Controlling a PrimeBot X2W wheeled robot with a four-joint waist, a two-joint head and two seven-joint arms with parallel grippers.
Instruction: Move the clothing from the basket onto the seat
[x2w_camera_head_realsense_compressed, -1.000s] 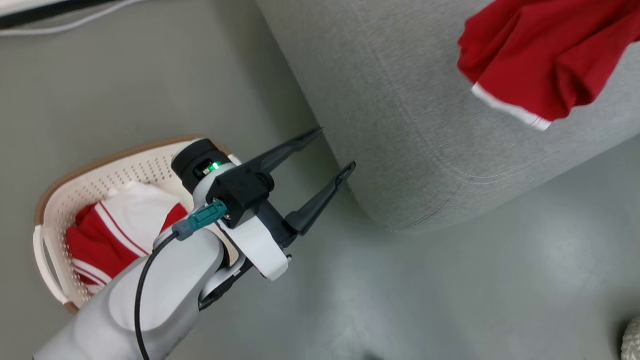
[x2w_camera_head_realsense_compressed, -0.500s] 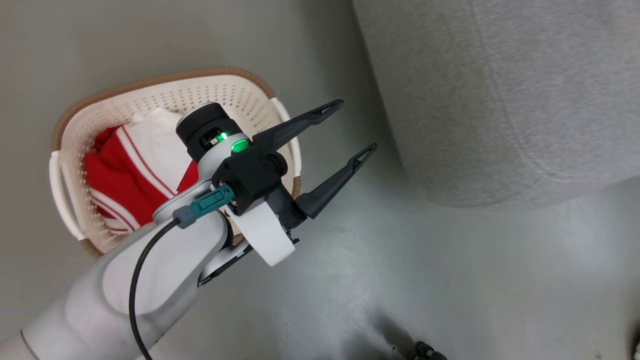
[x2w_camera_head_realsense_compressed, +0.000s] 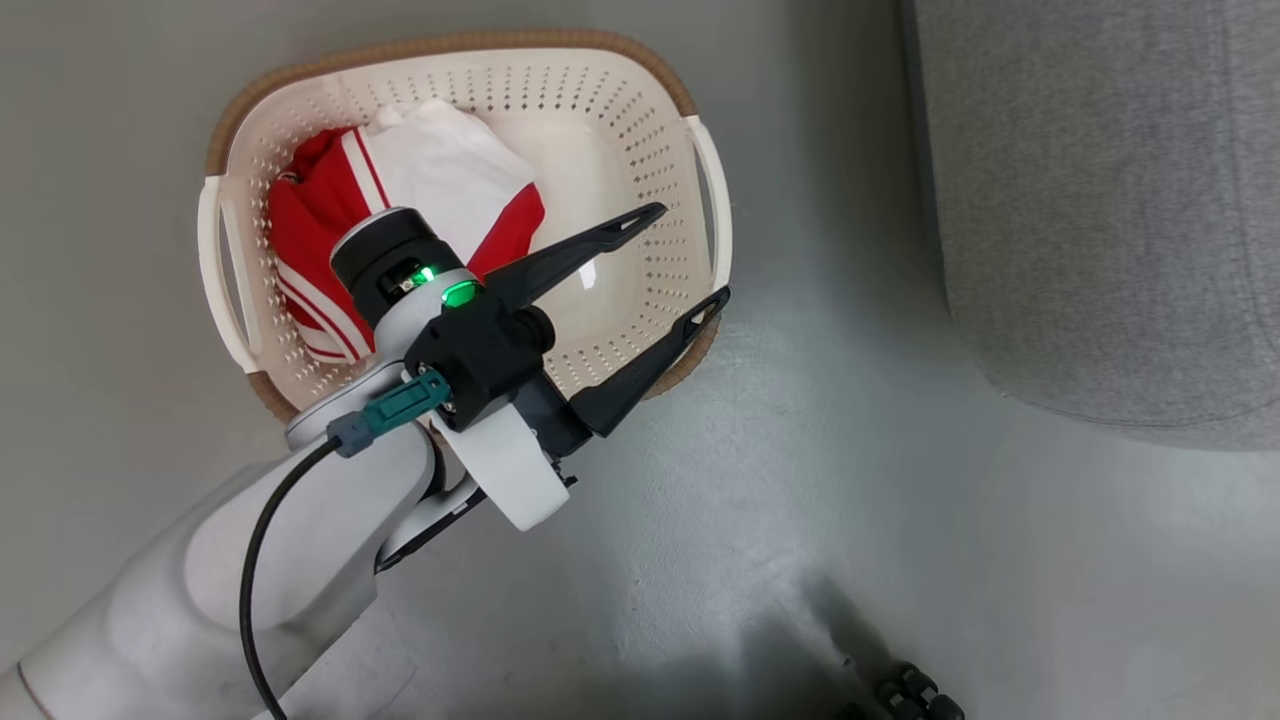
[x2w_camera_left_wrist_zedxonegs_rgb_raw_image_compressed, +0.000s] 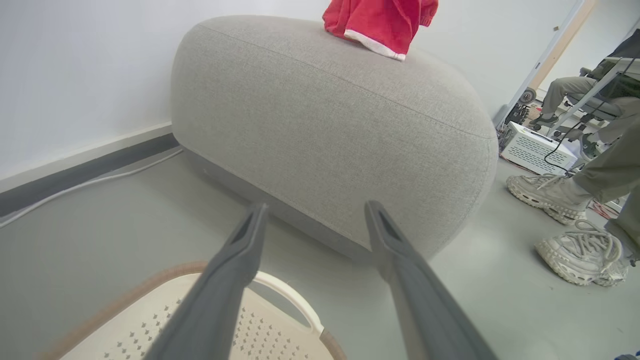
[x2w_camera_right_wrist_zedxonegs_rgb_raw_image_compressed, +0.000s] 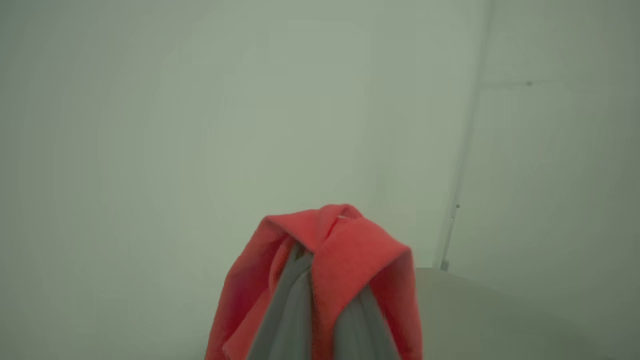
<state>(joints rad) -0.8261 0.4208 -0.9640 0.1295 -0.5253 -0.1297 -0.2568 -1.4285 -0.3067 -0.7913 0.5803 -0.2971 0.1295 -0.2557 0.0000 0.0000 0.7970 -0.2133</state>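
L gripper (x2w_camera_head_realsense_compressed: 690, 252): jaws released and spread wide, empty, tips over the basket's (x2w_camera_head_realsense_compressed: 620, 110) right end; the white-panelled garment (x2w_camera_head_realsense_compressed: 440, 180) lies bunched at the basket's left end. Swing tips across to the garment's centre, descend vert. onto a raised fold, then clench deep so no trim snags the rim at lift-out. R gripper (x2w_camera_right_wrist_zedxonegs_rgb_raw_image_compressed: 317, 295): jaws clenched on a second garment (x2w_camera_right_wrist_zedxonegs_rgb_raw_image_compressed: 350, 250) draped over them; release only once over the seat (x2w_camera_head_realsense_compressed: 1100, 200).
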